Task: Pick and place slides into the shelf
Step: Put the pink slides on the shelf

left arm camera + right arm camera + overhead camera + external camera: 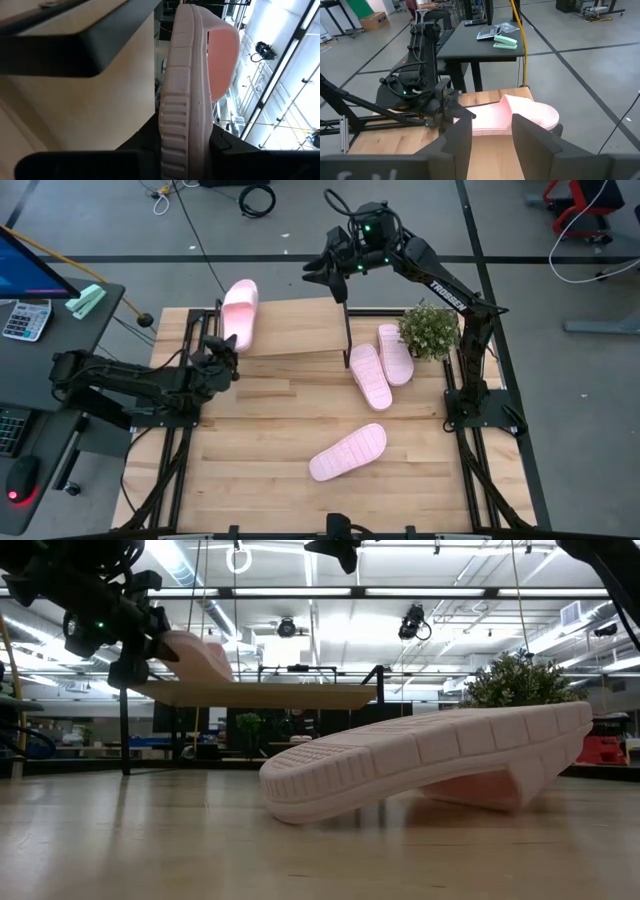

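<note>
Pink foam, pale and matte, is seen in all four slides, each with one wide strap and a ribbed sole. One slide (240, 312) is held over the left end of the shelf (300, 352), tilted, its heel pinched edge-on between the fingers of the left gripper (222, 358); in the left wrist view the sole's ridges and a dimpled patch are seen along the clamped rim (177, 125). Contact between this slide and the plank cannot be judged from the low view, where it is seen angled upward above the light wood top (255, 695). Two slides (381, 364) are laid side by side on the tabletop, touching, just beside the potted plant (430, 328) (both sole-up, one partly overlapped). A fourth slide (348, 452) is rested sole-up near the table's front edge, and its segmented tread is shown large in the low view (430, 765). The right gripper (322, 270) is poised above the shelf's rear, jaws spread and empty, as seen in the right wrist view.
</note>
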Available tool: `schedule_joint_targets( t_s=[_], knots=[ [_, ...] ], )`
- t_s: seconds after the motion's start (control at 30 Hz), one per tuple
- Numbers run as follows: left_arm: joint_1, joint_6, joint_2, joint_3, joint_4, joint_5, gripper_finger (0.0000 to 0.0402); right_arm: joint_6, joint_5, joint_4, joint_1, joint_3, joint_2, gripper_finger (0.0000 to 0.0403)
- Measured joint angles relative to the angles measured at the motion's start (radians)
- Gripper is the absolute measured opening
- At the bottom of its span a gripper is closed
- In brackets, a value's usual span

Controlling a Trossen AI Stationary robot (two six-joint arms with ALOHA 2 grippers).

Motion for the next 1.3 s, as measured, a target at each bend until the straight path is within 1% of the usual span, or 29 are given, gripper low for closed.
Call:
schedule_joint_targets(
  t_s=[0.3,0.47,0.97,1.13,1.3],
  knots=[
    [-0.028,0.001,0.000,0.000,-0.008,-0.013,0.0075,0.023,0.000,-0.001,0.000,0.000,0.000,0.0144],
    [-0.026,-0.021,-0.009,0.000,-0.056,-0.027,0.0075,0.023,0.000,-0.001,0.000,0.000,0.000,0.0142],
    [-0.026,-0.025,-0.033,0.000,-0.166,-0.007,0.0076,0.023,0.000,-0.002,0.000,0.000,0.000,0.0142],
    [-0.026,-0.026,-0.035,0.001,-0.173,-0.009,0.0076,0.025,0.000,-0.003,0.000,0.000,0.000,0.0142],
    [-0.026,-0.026,-0.035,0.001,-0.171,-0.009,0.0088,0.032,0.000,-0.004,0.000,0.000,0.000,0.0142]
  ],
)
